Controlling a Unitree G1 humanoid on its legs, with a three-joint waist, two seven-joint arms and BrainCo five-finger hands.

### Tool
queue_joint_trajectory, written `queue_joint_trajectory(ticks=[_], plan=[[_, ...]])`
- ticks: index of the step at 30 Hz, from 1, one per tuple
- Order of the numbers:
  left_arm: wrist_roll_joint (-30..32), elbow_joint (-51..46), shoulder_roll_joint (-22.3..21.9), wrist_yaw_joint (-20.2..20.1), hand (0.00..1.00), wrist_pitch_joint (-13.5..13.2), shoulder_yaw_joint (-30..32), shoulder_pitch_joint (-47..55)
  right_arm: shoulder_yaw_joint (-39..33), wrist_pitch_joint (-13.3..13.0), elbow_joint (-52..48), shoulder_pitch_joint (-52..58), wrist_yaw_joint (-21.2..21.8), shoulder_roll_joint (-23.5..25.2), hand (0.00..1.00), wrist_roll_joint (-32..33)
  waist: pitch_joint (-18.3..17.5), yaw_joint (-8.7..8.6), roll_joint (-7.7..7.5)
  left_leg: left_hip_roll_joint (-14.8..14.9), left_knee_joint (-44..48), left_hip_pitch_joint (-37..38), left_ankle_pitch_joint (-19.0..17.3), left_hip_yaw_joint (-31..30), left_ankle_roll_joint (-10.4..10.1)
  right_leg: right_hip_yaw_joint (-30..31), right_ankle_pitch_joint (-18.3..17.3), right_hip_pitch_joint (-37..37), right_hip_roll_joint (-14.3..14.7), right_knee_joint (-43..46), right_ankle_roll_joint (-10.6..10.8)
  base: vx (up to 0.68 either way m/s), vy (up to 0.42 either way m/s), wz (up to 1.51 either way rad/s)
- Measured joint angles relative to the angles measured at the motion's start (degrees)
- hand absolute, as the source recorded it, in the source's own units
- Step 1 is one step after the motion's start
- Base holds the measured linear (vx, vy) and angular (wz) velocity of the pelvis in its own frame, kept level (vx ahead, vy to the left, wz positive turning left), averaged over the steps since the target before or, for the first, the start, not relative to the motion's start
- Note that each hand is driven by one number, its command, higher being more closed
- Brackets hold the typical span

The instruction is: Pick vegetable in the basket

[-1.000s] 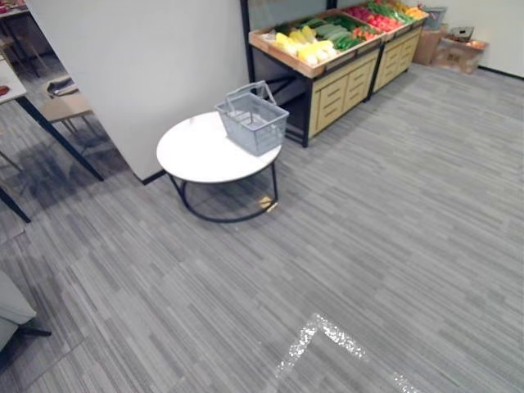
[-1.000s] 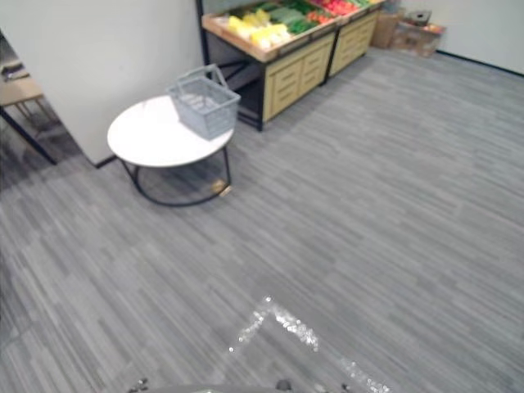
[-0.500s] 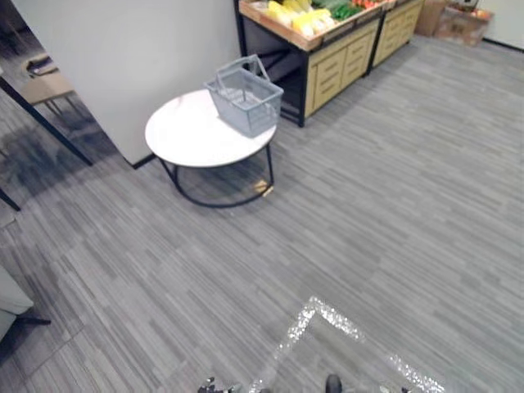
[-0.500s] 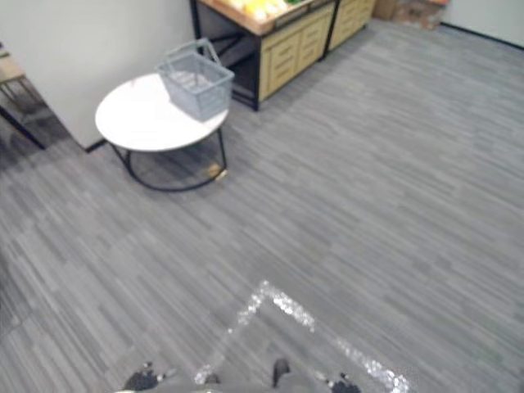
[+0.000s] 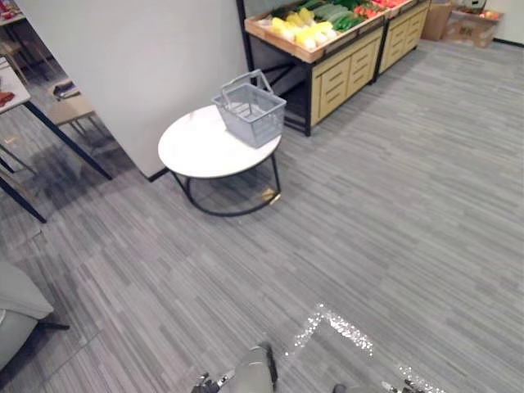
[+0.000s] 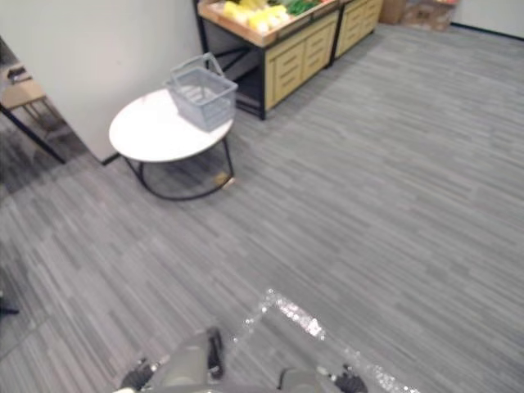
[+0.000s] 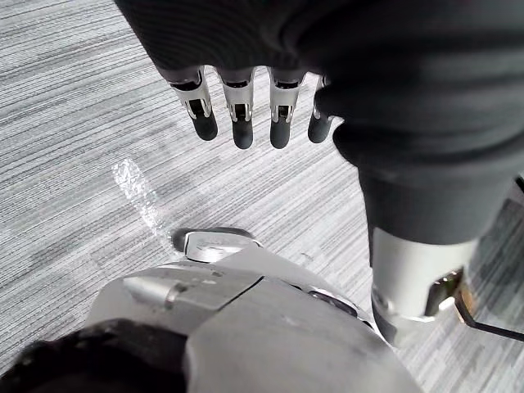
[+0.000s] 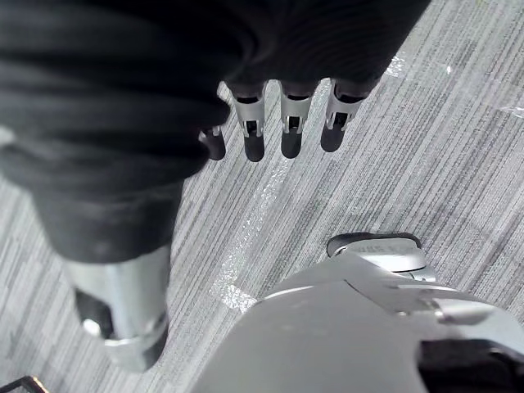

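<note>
Vegetables [image 5: 300, 29] lie on a wooden stand [image 5: 344, 74], its far end cut off at the edge, near the grey basket [image 5: 250, 110] on the round white worktop [image 5: 192, 151]. Left hand [image 7: 242, 123] and right hand [image 8: 291, 135] hang over the floor [image 7: 65, 123], fingers straight, holding nothing; thumbs are held apart.

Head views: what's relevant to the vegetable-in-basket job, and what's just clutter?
Job:
grey basket
vegetables on the wooden stand
left hand and right hand, both open, empty

Lying about:
round white table under the basket
cardboard boxes
partition wall
</note>
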Motion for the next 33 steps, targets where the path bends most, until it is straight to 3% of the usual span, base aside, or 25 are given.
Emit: queue_joint_trajectory(ticks=[3,4,5,6,7,9,12,13,14,15,17,18,19,21,23,25,26,27,28,33], plan=[[-0.1,0.7,-1.1,0.4,0.0,-0.2,1.5,0.8,1.5,-0.2,0.0,-0.4,0.0,-0.9,0.0,0.0,-0.4,0.2,0.74,0.5,-3.4,0.7,0.0,-2.2,0.0,1.9,-2.8,1.6,-1.0,0.1,2.9,0.33,0.336,-0.21],[-0.1,1.1,-0.9,0.4,0.0,-0.3,1.7,1.1,1.5,-0.3,0.3,-1.1,0.1,-0.8,0.0,0.0,-0.8,0.24,1.21,-0.4,-1.3,0.9,3.9,-1.7,-0.9,3.3,-4.1,2.4,-2.5,-0.2,4.0,0.37,0.396,-0.41],[0.0,1.2,-0.6,0.5,0.0,-0.3,1.5,1.3,1.4,-0.3,0.8,-1.7,0.1,-0.9,0.0,0.0,-1.0,0.27,0.46,-1.5,0.4,0.7,4.4,-1.3,-0.7,4.0,-4.5,2.8,-3.8,-0.8,4.4,0.39,0.398,-0.47],[0.0,2.0,0.4,0.6,0.0,-0.7,0.9,1.6,1.4,-0.4,1.7,-2.3,0.2,-0.2,0.0,0.0,-2.2,0.38,-1.08,-3.4,3.5,-0.4,1.4,0.2,0.8,5.9,-4.5,3.6,-5.7,-1.8,4.4,0.33,0.286,-0.31],[0.1,2.3,1.0,0.7,0.0,-1.1,0.1,1.4,1.4,-0.6,1.6,-2.6,0.4,0.3,0.0,0.0,-2.5,0.09,-1.48,-4.3,4.7,-1.1,0.1,0.7,1.5,6.9,-4.3,3.2,-6.2,-0.3,4.7,0.48,0.315,-0.12],[0.2,3.0,2.9,0.8,0.0,-1.2,-3.7,0.1,1.2,-1.3,1.6,-2.6,0.8,0.9,0.0,0.0,-3.5,0.08,-3.3,-7.8,5.5,-0.9,-2.6,2.8,3.6,8.6,-3.1,0.6,-7.5,8.5,5.3,0.58,0.279,0.02],[0.4,4.4,3.3,1.4,0.0,-1.1,-5.6,-0.7,-1.6,-1.7,1.6,-2.7,1.3,1.0,0.0,0.0,-4.3,0.06,-3.06,-10.2,5.4,2.4,-5.6,4.6,5.6,12.3,3.9,-3.5,-8.8,18.3,7.5,0.47,0.271,-0.16],[0.5,4.4,3.4,1.4,0.0,-1.1,-5.9,-0.7,-2.2,-1.7,1.7,-2.5,1.3,1.0,0.0,0.0,-4.4,-0.16,-3.01,-10.6,5.1,4.1,-7.0,4.8,6.0,12.6,7.7,-5.4,-8.9,23.6,9.3,0.38,0.225,-0.11],[0.5,4.3,3.9,1.5,0.0,-1.0,-7.2,-0.7,-3.0,-1.7,1.7,-1.8,1.3,1.1,0.0,0.0,-4.4,-0.56,-3.06,-11.1,4.8,6.7,-8.8,4.9,6.5,12.3,14.1,-7.6,-9.0,30.3,11.2,0.39,0.202,0.03],[0.5,4.2,4.4,1.5,0.0,-1.0,-8.4,-0.7,-3.1,-1.6,1.8,-1.1,1.3,1.3,0.0,-0.3,-4.5,-0.93,-3.2,-11.4,4.3,8.8,-9.7,4.8,6.8,11.8,16.6,-9.0,-9.0,35.5,11.4,0.41,0.136,0.13],[0.5,3.7,5.1,1.5,0.0,-1.0,-10.0,-1.2,-4.2,-1.5,2.6,-0.7,1.6,1.8,0.0,-1.9,-3.7,-1.61,-3.7,-12.0,2.3,14.7,-10.8,4.4,7.5,8.4,13.9,-12.4,-9.0,45.0,8.1,0.46,0.062,-0.01],[0.5,3.2,5.1,1.5,0.0,-1.0,-10.3,-1.6,-5.6,-1.4,3.1,-0.4,2.0,2.1,0.0,-2.1,-3.3,-1.69,-3.38,-12.0,0.1,18.8,-11.2,4.3,7.9,4.4,10.3,-14.7,-9.0,48.0,5.2,0.49,0.009,-0.18],[0.5,3.1,4.8,1.6,0.0,-1.0,-10.4,-2.5,-6.8,-1.5,3.1,-0.2,2.3,2.2,0.0,-2.1,-3.1,-1.82,-3.13,-11.9,-2.3,22.7,-11.5,4.1,8.3,0.9,7.1,-17.2,-8.7,47.7,3.6,0.39,-0.021,-0.09],[0.5,2.4,3.9,1.6,0.0,-1.0,-10.1,-3.8,-8.2,-1.6,2.4,-0.4,2.3,2.6,0.0,-2.1,-2.7,-2.97,-2.53,-11.0,-4.2,26.8,-12.5,3.0,7.8,-2.7,4.1,-20.3,-7.2,41.8,2.6,0.38,-0.101,0.23],[0.6,1.8,1.7,1.7,0.0,-1.1,-9.4,-5.9,-8.8,-1.6,1.0,0.1,2.3,3.2,0.0,-2.1,-2.4,-3.26,-1.73,-9.3,-4.8,29.5,-14.0,2.1,6.5,-4.1,4.1,-22.2,-5.4,30.0,2.8,0.37,-0.171,0.47],[0.8,1.0,-1.5,1.4,0.0,-1.2,-7.8,-7.7,-8.9,-1.4,-0.1,0.6,2.1,3.3,0.0,-2.1,-2.4,-3.26,-1.23,-6.7,-5.0,31.9,-16.5,0.2,3.5,-3.2,6.8,-22.9,-4.5,10.7,4.3,0.43,-0.268,0.58],[1.2,0.9,-2.1,1.3,0.0,-1.2,-7.2,-7.8,-8.9,-1.4,-0.3,0.7,2.1,3.3,0.0,-2.1,-2.3,-3.3,-1.22,-6.1,-5.4,33.0,-17.2,-0.4,2.8,-2.7,8.1,-22.9,-4.4,6.5,4.1,0.53,-0.342,0.47],[1.9,1.1,-3.4,1.0,0.0,-1.1,-6.2,-7.4,-8.7,-1.4,-0.9,1.1,2.0,3.5,0.0,-2.2,-2.2,-3.23,-1.21,-4.9,-6.4,34.8,-18.3,-1.0,1.7,-1.6,13.8,-22.6,-4.2,0.4,4.7,0.7,-0.44,0.28],[3.0,1.7,-4.5,0.6,0.0,-1.1,-4.5,-6.9,-8.7,-1.4,-1.0,1.0,2.1,3.3,0.0,-2.4,-2.2,-3.01,-0.69,-3.5,-6.9,36.5,-18.6,-1.6,1.5,-2.3,19.2,-21.8,-2.7,1.5,4.1,0.6,-0.366,0.2],[5.7,3.2,-6.9,-0.7,0.0,-0.9,-0.9,-7.9,-7.3,-1.4,-1.2,0.0,2.0,2.2,0.0,-4.3,-2.0,-3.16,0.74,0.0,-2.5,37.9,-9.5,-4.3,-0.4,-5.8,4.9,-22.8,-1.8,17.1,-0.2,0.59,-0.355,0.19]])
